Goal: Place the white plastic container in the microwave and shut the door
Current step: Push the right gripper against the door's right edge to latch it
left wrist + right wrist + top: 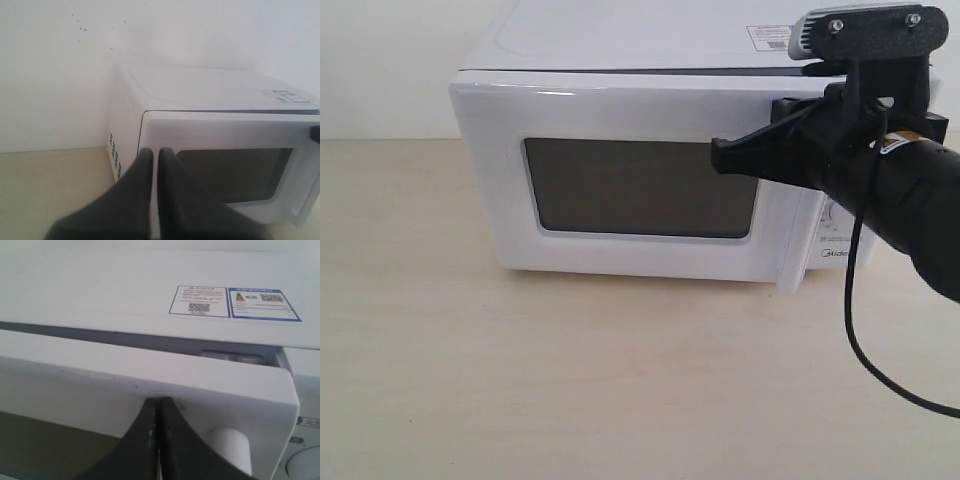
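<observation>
Lettering (832, 257) in grey that reads "Midea" sits low on the control panel of the white boxy microwave (620, 40), below a round white dial (306, 466). Two rectangular blue-bordered paper stickers (234, 302) lie side by side on the top panel near its right front corner. Each carries a QR code, and the rest of their print is too fine to make out. The white door (500, 180), with its dark rectangular window (640, 188), stands almost shut, and a thin dark gap runs between its top edge and the body. The black right gripper (717, 155) has its jaws closed with nothing between them, tips against the door's front face just beside the long white handle (230, 446). The black left gripper (154, 152), jaws likewise together and empty, is held clear of the door. The white plastic container cannot be seen, as the dark window hides the inside. Pale wooden tabletop (570, 380) stretches wide before the door, crossed at the right by a black cable (852, 320).
</observation>
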